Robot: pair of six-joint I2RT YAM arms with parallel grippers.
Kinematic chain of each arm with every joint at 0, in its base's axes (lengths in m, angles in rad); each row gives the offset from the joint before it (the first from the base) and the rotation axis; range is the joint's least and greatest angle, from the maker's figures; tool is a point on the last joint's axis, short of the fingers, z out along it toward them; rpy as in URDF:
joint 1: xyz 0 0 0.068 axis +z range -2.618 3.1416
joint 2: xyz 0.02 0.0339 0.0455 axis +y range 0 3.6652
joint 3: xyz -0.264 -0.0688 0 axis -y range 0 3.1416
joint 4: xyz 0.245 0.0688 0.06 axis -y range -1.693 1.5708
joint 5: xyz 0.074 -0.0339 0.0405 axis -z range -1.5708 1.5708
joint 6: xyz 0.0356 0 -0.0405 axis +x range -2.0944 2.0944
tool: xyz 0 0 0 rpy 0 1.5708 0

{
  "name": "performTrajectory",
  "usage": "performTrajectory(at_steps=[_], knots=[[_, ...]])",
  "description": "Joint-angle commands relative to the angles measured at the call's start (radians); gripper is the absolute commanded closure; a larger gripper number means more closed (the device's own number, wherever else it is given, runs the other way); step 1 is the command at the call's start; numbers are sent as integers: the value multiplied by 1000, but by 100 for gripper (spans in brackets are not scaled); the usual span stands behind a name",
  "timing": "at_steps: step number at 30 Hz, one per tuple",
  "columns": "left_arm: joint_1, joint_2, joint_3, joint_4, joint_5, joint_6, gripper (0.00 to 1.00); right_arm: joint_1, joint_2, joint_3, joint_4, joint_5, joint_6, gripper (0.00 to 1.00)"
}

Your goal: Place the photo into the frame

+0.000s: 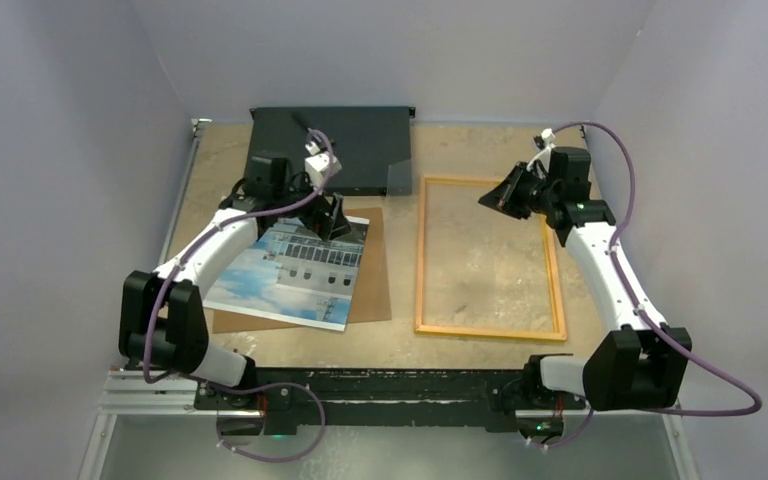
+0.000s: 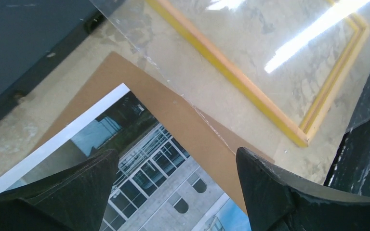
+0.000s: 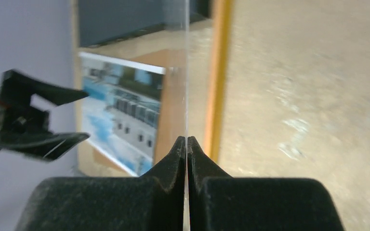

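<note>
The photo [image 1: 290, 270] of a pale building against blue sky lies face up on a brown backing board [image 1: 375, 290], left of centre. My left gripper [image 1: 332, 222] hovers over the photo's far right corner, open, with nothing between its fingers; in the left wrist view the photo [image 2: 149, 163] shows between the spread jaws of that gripper [image 2: 176, 151]. The frame [image 1: 421, 260], a yellow-orange border, lies flat on the right. My right gripper [image 1: 488, 200] is shut on a clear pane [image 3: 186, 72], held on edge above the frame's far left part [image 3: 219, 72]. The right gripper [image 3: 187, 139] pinches its thin edge.
A flat black box [image 1: 360, 140] lies at the back, behind the photo. The clear pane [image 1: 400, 178] reaches from the right gripper towards that box. Grey walls close in the table on three sides.
</note>
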Motion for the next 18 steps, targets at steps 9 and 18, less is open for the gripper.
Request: performTrajectory(at_steps=[9, 18], knots=[[-239, 143, 4, -7, -203, 226, 10, -11, 71, 102, -255, 508, -232, 100], [-339, 278, 16, 67, -311, 308, 14, -9, 162, 116, -274, 796, -311, 100]])
